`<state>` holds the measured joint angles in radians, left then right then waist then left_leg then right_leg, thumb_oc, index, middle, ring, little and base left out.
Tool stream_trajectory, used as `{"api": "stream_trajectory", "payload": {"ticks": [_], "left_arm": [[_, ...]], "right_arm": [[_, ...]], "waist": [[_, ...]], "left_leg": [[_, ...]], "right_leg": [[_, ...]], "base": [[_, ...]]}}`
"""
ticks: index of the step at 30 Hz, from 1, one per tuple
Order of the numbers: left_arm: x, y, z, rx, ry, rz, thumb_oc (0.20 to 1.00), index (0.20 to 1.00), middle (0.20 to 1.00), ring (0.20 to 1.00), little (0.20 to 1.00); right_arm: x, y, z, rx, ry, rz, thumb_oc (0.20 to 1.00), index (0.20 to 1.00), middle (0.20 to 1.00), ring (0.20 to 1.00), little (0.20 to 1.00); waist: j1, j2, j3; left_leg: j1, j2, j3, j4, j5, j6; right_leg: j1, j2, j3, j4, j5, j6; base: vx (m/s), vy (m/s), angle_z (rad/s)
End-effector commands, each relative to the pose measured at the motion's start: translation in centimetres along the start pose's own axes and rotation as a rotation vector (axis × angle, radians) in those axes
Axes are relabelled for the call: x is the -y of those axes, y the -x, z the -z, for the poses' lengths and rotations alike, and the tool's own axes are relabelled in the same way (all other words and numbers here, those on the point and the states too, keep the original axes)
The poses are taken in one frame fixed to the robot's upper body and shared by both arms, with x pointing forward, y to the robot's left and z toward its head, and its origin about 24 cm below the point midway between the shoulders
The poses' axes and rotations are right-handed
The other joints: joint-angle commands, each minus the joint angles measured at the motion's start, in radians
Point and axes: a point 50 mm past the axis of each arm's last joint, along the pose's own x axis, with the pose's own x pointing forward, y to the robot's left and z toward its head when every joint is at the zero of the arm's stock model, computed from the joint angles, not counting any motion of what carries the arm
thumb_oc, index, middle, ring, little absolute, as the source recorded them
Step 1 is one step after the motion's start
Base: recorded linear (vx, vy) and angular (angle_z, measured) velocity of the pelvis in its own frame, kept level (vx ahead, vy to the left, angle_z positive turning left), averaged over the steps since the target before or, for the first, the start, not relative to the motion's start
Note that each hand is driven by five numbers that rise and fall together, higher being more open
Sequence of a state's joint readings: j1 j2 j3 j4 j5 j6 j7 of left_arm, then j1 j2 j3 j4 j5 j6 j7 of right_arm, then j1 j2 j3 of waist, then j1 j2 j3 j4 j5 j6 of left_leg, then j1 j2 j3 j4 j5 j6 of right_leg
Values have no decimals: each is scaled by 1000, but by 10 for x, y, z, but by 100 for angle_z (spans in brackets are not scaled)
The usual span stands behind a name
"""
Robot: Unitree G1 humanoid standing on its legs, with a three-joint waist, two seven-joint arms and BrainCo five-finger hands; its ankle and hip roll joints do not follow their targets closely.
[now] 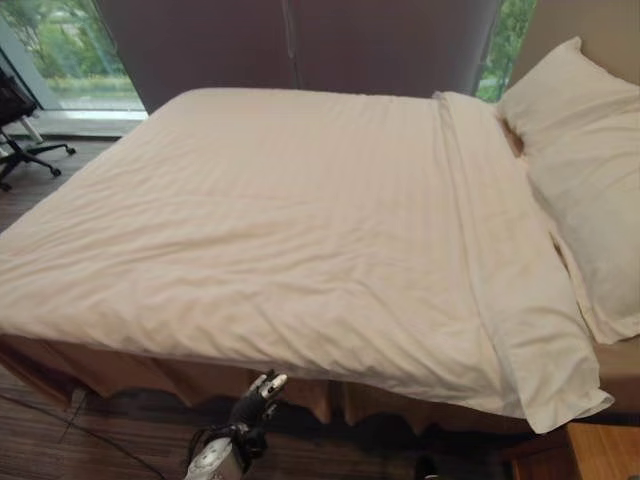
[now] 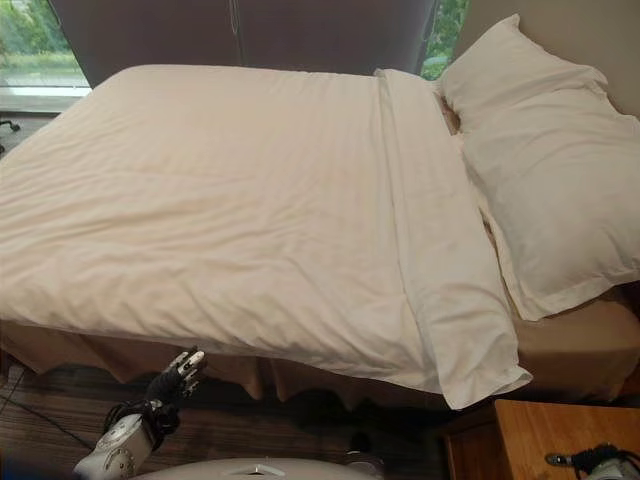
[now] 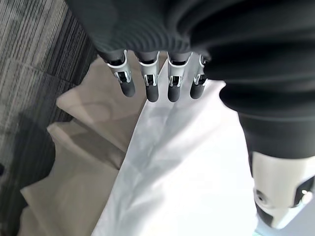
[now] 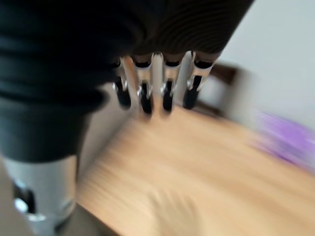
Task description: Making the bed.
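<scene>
mostly, we judged the bed close to made. starting at the left, the office chair (image 1: 22, 130) stood on the floor by the window (image 1: 70, 50), well apart from the work. the duvet (image 1: 260, 220) lay spread flat across the mattress, reaching its far edge and hanging a little over the near side above the tan bed skirt (image 1: 130, 375); a few soft creases ran across its near half. our left hand (image 1: 258, 395) hung low just below that near edge, fingers straight and relaxed, holding nothing, and its wrist view showed the white cloth and the skirt's pleats past the fingertips (image 3: 150, 91). further right, the folded-back band (image 1: 500, 260) of the duvet lay smooth, though its near corner (image 1: 560, 400) drooped off the mattress. the two pillows (image 2: 550, 180) sat at the head, the nearer one slightly skewed. our right hand (image 4: 157, 83) hovered over the wooden bedside table (image 2: 560, 430), fingers extended and empty. what seemed left was smoothing the creases and squaring that corner.
</scene>
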<state>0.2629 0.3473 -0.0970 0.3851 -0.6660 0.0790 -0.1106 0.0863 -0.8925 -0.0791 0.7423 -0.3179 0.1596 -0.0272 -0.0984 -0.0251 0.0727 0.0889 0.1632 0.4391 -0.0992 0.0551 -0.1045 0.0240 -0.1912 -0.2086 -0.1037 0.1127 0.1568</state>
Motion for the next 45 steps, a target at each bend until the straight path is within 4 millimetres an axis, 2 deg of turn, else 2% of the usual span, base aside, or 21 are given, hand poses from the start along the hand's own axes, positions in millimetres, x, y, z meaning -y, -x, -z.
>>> {"api": "stream_trajectory", "payload": {"ticks": [1, 2, 3, 5, 6, 8, 9, 10, 11, 13, 16, 18, 25, 26, 27, 29, 30, 31, 38, 44, 45], "left_arm": [[13, -9, -40, 176, 52, 23, 1000, 1000, 1000, 1000, 1000], [14, -11, -40, 176, 55, 20, 1000, 1000, 1000, 1000, 1000], [21, -15, -36, 171, 77, 25, 1000, 1000, 1000, 1000, 1000], [23, -18, -33, 156, 85, 28, 1000, 1000, 1000, 1000, 1000], [25, -20, -28, 132, 105, 28, 1000, 1000, 1000, 1000, 1000], [25, -20, -29, 134, 105, 27, 1000, 1000, 1000, 1000, 1000], [26, -21, -27, 126, 104, 25, 1000, 1000, 1000, 1000, 1000], [26, -21, -28, 127, 103, 25, 1000, 1000, 1000, 1000, 1000], [27, -22, -23, 99, 115, 19, 1000, 1000, 1000, 1000, 1000], [26, -25, -21, 84, 117, 1, 1000, 1000, 1000, 1000, 1000], [29, -34, -24, 88, 134, -11, 1000, 1000, 1000, 1000, 1000], [31, -37, -26, 94, 137, -11, 1000, 1000, 1000, 1000, 1000], [33, -42, -16, 77, 207, -38, 1000, 1000, 1000, 1000, 1000], [33, -42, -16, 78, 208, -38, 1000, 1000, 1000, 1000, 1000], [33, -42, -11, 65, 228, -41, 1000, 1000, 1000, 1000, 1000], [33, -43, -9, 61, 238, -47, 1000, 1000, 1000, 1000, 1000], [33, -44, -9, 60, 261, -55, 1000, 1000, 1000, 1000, 1000], [32, -45, -9, 64, 270, -60, 1000, 1000, 1000, 1000, 1000], [31, -43, -7, 73, 343, -78, 1000, 1000, 1000, 1000, 1000], [34, -43, -8, 87, 353, -74, 1000, 1000, 1000, 1000, 1000], [35, -42, -15, 114, 340, -63, 1000, 1000, 1000, 1000, 1000]], "right_arm": [[85, 6, -64, 237, -55, 395, 1000, 1000, 1000, 1000, 1000], [97, 14, -79, 308, -104, 463, 674, 674, 674, 674, 674], [107, 30, -113, 477, -335, 557, 200, 200, 200, 200, 200], [101, 28, -118, 487, -405, 553, 200, 200, 200, 200, 200], [101, 35, -142, 585, -622, 551, 200, 200, 200, 200, 200], [101, 35, -142, 587, -625, 551, 200, 200, 200, 200, 200], [99, 41, -155, 646, -854, 525, 200, 200, 200, 200, 200], [98, 41, -156, 646, -858, 525, 200, 200, 200, 200, 200], [73, 39, -182, 680, -1394, 325, 200, 200, 200, 200, 200], [58, 37, -202, 680, -1692, 172, 200, 200, 200, 200, 200], [42, 28, -211, 591, -1880, 74, 200, 200, 200, 200, 200], [35, 26, -212, 551, -1923, 62, 200, 200, 200, 200, 200], [-52, 18, -191, 229, -1950, -98, 200, 200, 200, 200, 200], [-52, 19, -191, 230, -1950, -99, 200, 200, 200, 200, 200], [-82, 21, -180, 131, -1945, -147, 200, 200, 200, 200, 200], [-93, 23, -173, 90, -1935, -162, 200, 200, 200, 200, 200], [-119, 28, -153, -3, -1904, -191, 200, 200, 200, 200, 200], [-125, 30, -148, -23, -1900, -202, 200, 200, 200, 200, 200], [-158, 39, -82, -189, -1754, -177, 200, 200, 200, 200, 200], [-146, 36, -74, -118, -1557, -155, 200, 200, 200, 200, 200], [-130, 34, -85, -6, -1451, -146, 448, 448, 448, 448, 448]], "waist": [[9, -49, 39], [8, -45, 39], [6, -35, 37], [7, -32, 38], [12, -21, 36], [11, -22, 38], [13, -14, 39], [14, -15, 38], [23, 3, 42], [30, 12, 48], [37, 38, 70], [35, 47, 80], [-3, 98, 100], [-3, 99, 99], [-21, 106, 100], [-29, 108, 96], [-62, 107, 90], [-70, 107, 85], [-136, 85, 60], [-139, 56, 40], [-134, 43, 35]], "left_leg": [[-11, 34, -18, 12, 22, -27], [-9, 35, -19, 12, 21, -26], [-6, 39, -19, 12, 21, -26], [-5, 41, -21, 12, 22, -26], [-3, 47, -22, 12, 25, -28], [-2, 48, -22, 12, 25, -28], [-2, 52, -24, 12, 27, -29], [-5, 52, -24, 12, 31, -28], [-4, 59, -32, 12, 35, -34], [-12, 65, -41, 12, 44, -41], [-42, 77, -51, 12, 67, -56], [-56, 81, -54, 12, 73, -60], [-51, 87, -47, 12, 74, -74], [-54, 89, -46, 12, 78, -73], [-39, 86, -41, 12, 70, -73], [-36, 86, -33, 12, 72, -72], [-14, 81, -18, 12, 59, -70], [-13, 82, -10, 12, 60, -69], [22, 74, 29, 12, 34, -61], [39, 70, 38, 12, 22, -53], [41, 67, 37, 12, 19, -50]], "right_leg": [[37, -55, -28, 16, -12, 32], [39, -53, -26, 16, -14, 31], [41, -49, -22, 16, -20, 28], [43, -47, -22, 16, -23, 26], [45, -43, -20, 16, -30, 22], [47, -43, -21, 16, -30, 22], [47, -40, -21, 16, -35, 20], [43, -39, -20, 16, -32, 18], [48, -34, -24, 16, -47, 14], [45, -29, -28, 16, -52, 11], [26, -20, -34, 16, -57, 4], [19, -19, -39, 16, -60, 2], [21, -19, -30, 16, -76, 4], [17, -17, -28, 16, -72, 2], [26, -20, -21, 16, -76, 4], [21, -19, -12, 16, -71, 2], [23, -21, 2, 16, -70, 5], [16, -20, 10, 16, -64, 3], [13, -26, 40, 16, -47, 9], [16, -29, 47, 16, -27, 13], [19, -31, 47, 16, -20, 14]], "base": [[0, 0, 0], [0, 0, 0], [-9, -25, -4], [-5, -39, -8], [0, -44, -4], [0, 0, 0], [-12, -23, 5], [0, -56, 2], [-17, -58, 6], [-16, -70, 2], [-63, -68, 15], [-74, -51, 12], [-12, -10, 4], [26, 20, -8], [4, 15, -12], [17, 20, -16], [13, 20, -23], [14, 25, -27], [-13, 17, -24], [-32, 49, -9], [-45, 81, 3]]}}
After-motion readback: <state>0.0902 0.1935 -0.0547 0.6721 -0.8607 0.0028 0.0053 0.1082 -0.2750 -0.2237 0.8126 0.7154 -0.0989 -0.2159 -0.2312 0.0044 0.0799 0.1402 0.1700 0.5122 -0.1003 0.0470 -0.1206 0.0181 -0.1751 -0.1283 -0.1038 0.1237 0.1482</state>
